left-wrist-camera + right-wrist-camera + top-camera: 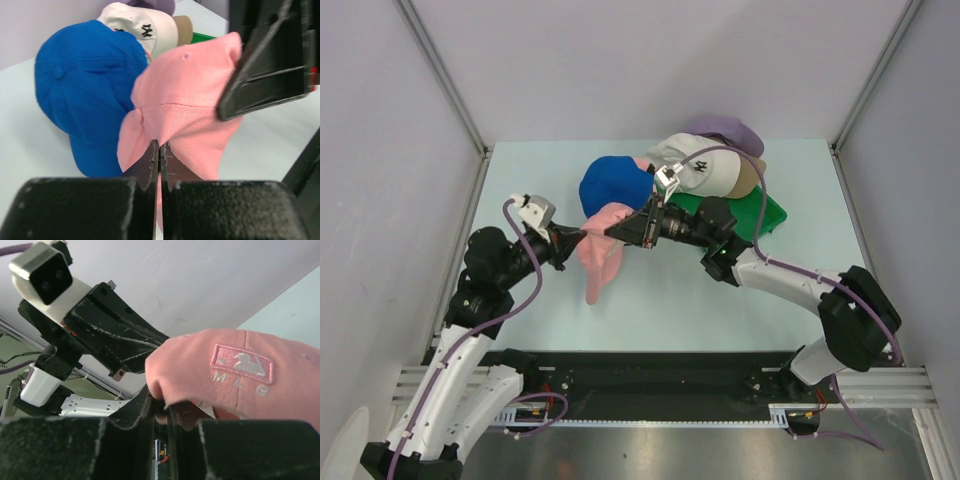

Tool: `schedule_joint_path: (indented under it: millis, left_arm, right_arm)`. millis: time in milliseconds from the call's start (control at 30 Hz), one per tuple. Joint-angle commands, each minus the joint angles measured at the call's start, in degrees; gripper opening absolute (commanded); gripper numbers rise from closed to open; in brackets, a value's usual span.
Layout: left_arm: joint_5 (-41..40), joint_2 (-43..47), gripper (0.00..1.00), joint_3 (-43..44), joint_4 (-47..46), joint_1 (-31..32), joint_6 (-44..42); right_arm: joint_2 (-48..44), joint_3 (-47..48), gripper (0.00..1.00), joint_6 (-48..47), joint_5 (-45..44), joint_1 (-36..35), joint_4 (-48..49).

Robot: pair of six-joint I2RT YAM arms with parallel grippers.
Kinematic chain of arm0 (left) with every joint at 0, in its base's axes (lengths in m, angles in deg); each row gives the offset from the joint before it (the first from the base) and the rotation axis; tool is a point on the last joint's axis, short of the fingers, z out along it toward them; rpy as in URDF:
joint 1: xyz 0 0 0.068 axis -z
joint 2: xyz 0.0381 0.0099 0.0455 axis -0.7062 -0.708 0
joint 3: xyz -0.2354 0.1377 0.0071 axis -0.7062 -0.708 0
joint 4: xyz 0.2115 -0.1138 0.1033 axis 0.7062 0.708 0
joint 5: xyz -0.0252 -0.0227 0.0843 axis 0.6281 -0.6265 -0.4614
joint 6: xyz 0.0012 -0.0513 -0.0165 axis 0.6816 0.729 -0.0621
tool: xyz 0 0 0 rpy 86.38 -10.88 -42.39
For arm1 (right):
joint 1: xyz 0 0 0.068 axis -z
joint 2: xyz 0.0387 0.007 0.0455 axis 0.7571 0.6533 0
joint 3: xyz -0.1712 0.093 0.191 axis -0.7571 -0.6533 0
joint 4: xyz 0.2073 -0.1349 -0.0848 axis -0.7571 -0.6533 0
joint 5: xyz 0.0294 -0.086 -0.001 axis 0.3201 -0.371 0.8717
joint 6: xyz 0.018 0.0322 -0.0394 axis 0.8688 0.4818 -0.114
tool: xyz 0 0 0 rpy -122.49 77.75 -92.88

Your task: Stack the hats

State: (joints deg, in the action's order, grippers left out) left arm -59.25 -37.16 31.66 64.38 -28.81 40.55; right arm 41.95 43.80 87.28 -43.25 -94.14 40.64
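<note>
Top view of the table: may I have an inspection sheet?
Surface: pale blue tabletop, no spills seen.
Job's things: pink fabric baseball cap held between both arms; royal blue fabric cap behind it; white fabric cap, tan fabric cap and lavender fabric cap piled at right.
Clutter: flat green plastic tray partly under that pile.
Grippers: left end effector and right end effector both shut on the pink cap.
Cables: purple cables along both arms.
Surroundings: pale enclosure walls.

The pink cap [185, 100] is soft, matt twill cloth with raised embroidered stitching, and the blue cap [80, 85] looks alike. The left gripper [159, 150] is black, matt, grainy and scuffed, probably plastic. The tray [767, 214] is smooth green plastic, and the table [720, 290] is smooth and matt.
</note>
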Motion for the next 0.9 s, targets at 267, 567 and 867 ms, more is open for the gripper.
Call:
schedule_joint_path:
  millis: [267, 567, 867]
  left_arm:
    - [-9.8, 2.2, 0.00, 1.8, -1.0, -2.1, -1.2]
    - [-4.8, 4.9, 0.00, 0.8, -2.6, -2.1, -1.5]
    - [4.7, 7.0, 0.00, -0.4, -5.6, -2.1, -1.0]
  right_arm:
    - [-12.4, -2.2, 0.23, -3.5, -0.1, 2.4, -5.2]
    - [-8.0, -0.7, 0.72, -2.2, -2.1, 1.4, -4.8]
    - [-2.0, 2.4, 0.89, -2.1, -1.3, -0.4, -0.8]
